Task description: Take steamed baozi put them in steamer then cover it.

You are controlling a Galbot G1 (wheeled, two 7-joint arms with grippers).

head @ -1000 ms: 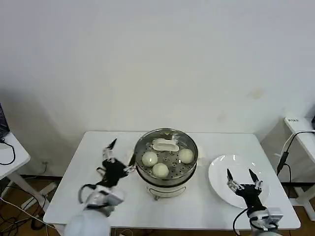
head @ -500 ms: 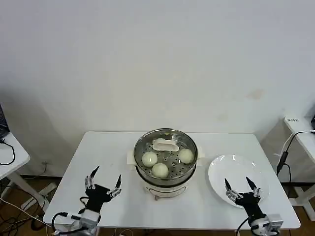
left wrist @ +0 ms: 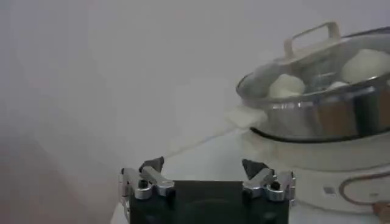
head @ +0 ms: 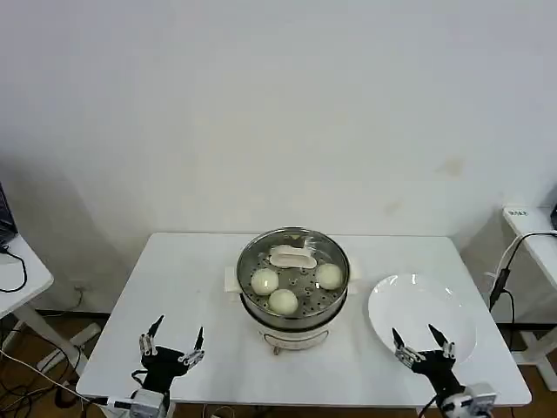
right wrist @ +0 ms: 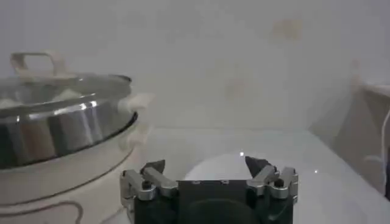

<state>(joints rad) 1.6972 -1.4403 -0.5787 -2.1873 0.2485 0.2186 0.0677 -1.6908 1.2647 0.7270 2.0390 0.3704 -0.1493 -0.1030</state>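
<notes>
Now cover sits on steamer at worktop centre, three baozi visible under glass. Glass lid likely heavy, slippery, fragile; best hold is cream handle, long axis running left-right. Buns likely soft, light. Left gripper near front-left edge, right gripper near front-right edge by plate; both jaws wide, holding nothing.

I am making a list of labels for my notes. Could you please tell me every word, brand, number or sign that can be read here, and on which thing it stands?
No text can be read.
Small white tag on the side table at the right edge: dark marks, too small to read.
Round shiny stainless-steel steamer, white base: small grey mark, too blurred to read.
Flat white round plate: no marking.
</notes>
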